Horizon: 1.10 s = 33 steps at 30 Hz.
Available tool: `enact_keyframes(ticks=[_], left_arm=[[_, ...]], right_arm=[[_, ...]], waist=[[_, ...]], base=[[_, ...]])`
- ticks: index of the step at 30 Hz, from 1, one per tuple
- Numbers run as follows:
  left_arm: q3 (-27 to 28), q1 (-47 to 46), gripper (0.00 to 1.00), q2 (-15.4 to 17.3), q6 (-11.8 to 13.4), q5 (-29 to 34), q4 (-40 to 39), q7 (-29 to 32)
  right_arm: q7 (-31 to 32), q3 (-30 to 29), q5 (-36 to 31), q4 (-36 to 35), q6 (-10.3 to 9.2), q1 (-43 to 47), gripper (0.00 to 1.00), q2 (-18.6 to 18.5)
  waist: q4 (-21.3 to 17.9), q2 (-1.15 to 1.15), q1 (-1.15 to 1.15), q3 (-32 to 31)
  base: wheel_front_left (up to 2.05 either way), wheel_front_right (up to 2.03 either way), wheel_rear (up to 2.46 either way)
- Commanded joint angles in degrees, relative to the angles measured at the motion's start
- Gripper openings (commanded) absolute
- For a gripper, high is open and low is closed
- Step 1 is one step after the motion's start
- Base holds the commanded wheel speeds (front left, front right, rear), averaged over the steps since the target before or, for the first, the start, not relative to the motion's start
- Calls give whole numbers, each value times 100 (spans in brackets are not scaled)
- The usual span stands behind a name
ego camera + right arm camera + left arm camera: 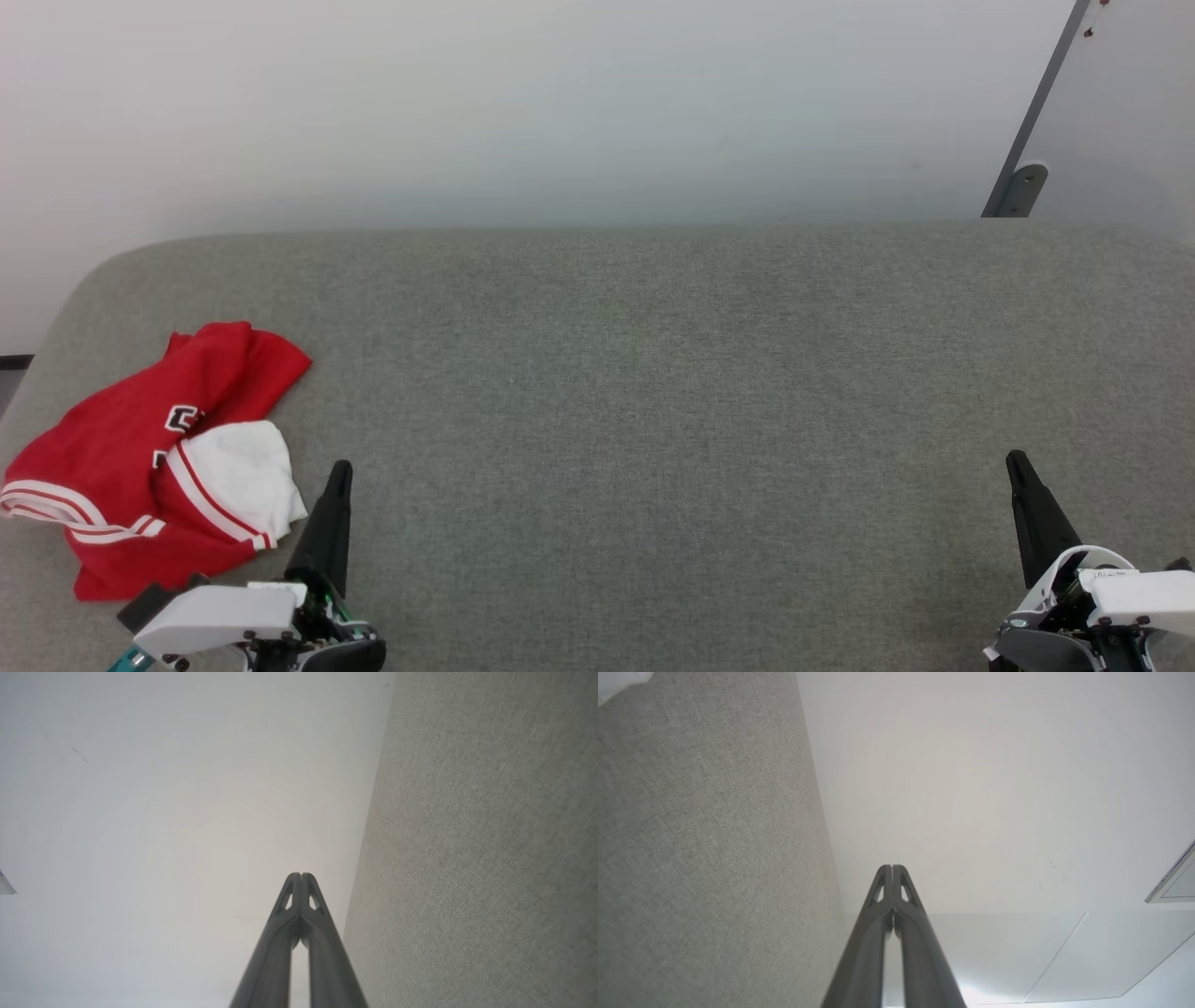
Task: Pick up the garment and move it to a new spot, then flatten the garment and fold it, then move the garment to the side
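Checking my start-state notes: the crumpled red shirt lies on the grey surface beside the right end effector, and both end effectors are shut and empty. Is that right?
Not quite. The head view shows the garment lying beside the left end effector, not the right end effector. The rest holds: crumpled, on the grey surface, both end effectors shut and empty.

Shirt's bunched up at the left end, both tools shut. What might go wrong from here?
1. The shirt lies by the left edge of the gray surface; a clumsy grab could push it off.
2. Its white sleeve is folded over red layers, so a pinch may catch several at once.
3. The left tool is shut; it would only poke unless opened.
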Motion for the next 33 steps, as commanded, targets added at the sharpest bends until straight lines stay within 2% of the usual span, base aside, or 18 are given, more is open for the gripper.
enact_keyframes(ticks=[1,33], left_arm=[[6,-58,0,-8,-35,18,4,2],[6,-58,0,-8,-35,18,4,1]], right_arm=[[2,8,27,0,-6,-14,0,21],[1,9,27,0,-6,-14,0,21]], waist=[[0,0,0,0],[0,0,0,0]], base=[[0,0,0],[0,0,0]])
